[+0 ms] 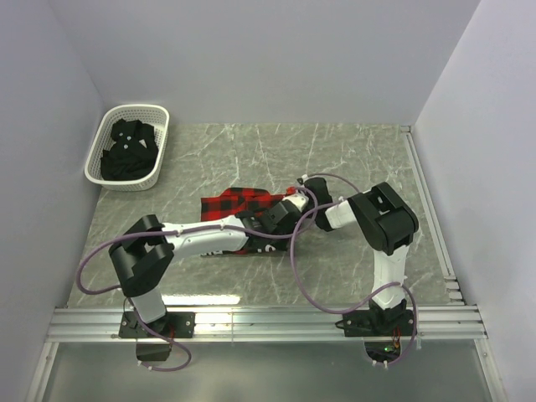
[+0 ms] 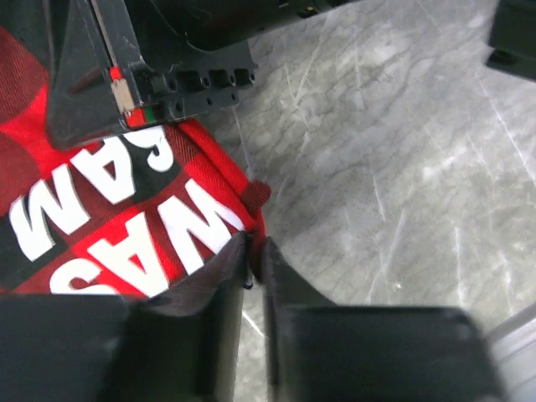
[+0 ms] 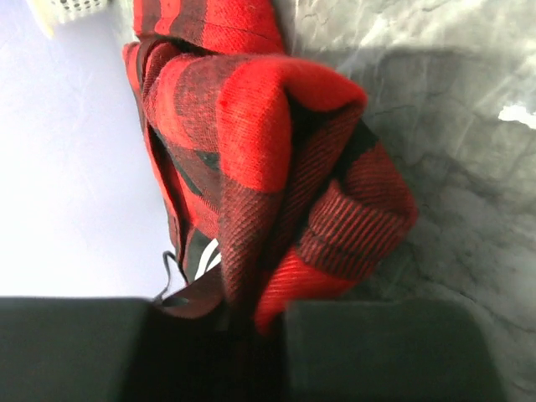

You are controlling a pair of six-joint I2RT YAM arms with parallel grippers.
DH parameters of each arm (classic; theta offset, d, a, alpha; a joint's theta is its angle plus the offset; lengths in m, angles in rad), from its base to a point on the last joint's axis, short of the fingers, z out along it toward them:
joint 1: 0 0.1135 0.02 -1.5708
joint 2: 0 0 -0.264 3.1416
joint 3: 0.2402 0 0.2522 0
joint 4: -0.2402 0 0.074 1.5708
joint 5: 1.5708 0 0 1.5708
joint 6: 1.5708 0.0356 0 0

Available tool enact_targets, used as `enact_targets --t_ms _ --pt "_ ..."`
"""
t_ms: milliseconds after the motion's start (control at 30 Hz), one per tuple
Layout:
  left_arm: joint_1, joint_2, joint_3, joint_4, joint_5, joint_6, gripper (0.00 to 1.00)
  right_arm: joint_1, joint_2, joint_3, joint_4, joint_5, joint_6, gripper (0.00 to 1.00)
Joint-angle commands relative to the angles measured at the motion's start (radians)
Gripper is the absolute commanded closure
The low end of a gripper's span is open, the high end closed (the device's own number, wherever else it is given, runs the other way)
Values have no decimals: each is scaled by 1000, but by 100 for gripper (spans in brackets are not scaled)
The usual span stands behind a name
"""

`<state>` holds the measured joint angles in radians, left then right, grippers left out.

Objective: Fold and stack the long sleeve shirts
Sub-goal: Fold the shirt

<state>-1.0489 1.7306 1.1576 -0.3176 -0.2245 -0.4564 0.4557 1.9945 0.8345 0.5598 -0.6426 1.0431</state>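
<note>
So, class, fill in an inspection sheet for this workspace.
Surface: grey marbled table.
Job's things: red-and-black check shirt lying mid-table; black shirt in the basket.
Clutter: white lattice basket, far left corner.
Grippers: right gripper shut on the check shirt; left gripper fingers nearly together at its edge, grip unclear.
Cables: purple cables, looping loose above the table.
Surroundings: pale walls on three sides, metal rail at the near edge.

Red-check flannel (image 1: 239, 201) lies bunched centrally (white lettering showing), black shirt (image 1: 130, 151) in basket (image 1: 122, 185).
</note>
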Motion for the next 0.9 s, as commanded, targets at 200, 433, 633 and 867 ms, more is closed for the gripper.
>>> enact_targets --t_ms 200,433,633,867 --pt "33 -198 -24 0 4 -48 36 -45 -23 112 -182 -71 -256 100" --pt "199 -365 -18 -101 43 -22 16 -75 -28 274 -532 -66 -515 100" --pt "464 -515 -44 -172 7 19 1 -97 24 517 -909 -61 -782 100" --pt "743 -664 -177 -124 -13 48 1 -135 67 790 -1268 52 -1107 100"
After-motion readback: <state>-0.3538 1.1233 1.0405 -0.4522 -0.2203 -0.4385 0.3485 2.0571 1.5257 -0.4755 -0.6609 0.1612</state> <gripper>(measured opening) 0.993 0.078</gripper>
